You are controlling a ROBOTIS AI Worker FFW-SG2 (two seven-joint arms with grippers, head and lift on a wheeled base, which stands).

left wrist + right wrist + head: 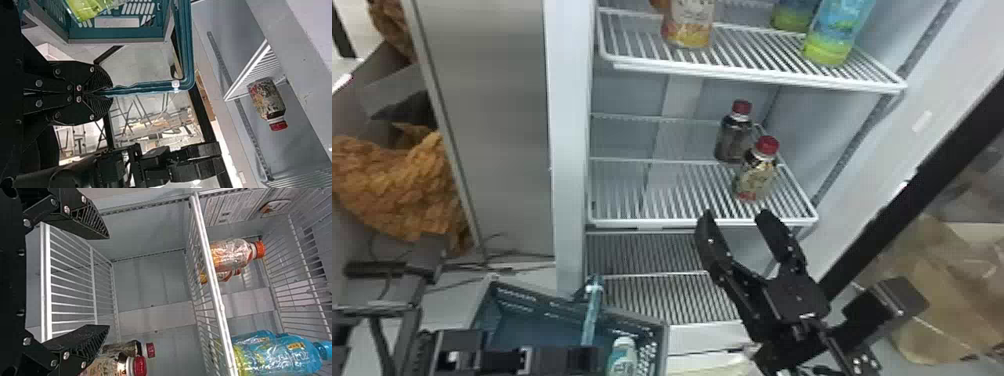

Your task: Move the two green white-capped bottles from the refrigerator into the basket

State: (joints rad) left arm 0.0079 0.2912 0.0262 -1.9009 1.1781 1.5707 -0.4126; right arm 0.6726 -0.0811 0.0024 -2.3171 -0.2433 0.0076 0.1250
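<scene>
My left gripper (564, 357) is at the basket (567, 300) in the head view's lower left. In the left wrist view my left gripper (111, 93) is shut on the teal handle (148, 85) of the basket (117, 33). A green bottle with a white cap (622, 357) stands inside the basket; something yellow-green (88, 8) shows there in the left wrist view. My right gripper (735, 215) stands open and holds nothing, before the refrigerator's lower shelf (652, 220). Beyond its spread fingers, the right wrist view gives my right gripper (109, 282) facing the shelves.
Two red-capped bottles (757, 175) stand at the right of the middle shelf. On the shelf above (757, 77) are an orange-yellow bottle (689, 22) and blue-green bottles (837, 35). The refrigerator's side edge (567, 150) rises behind the basket.
</scene>
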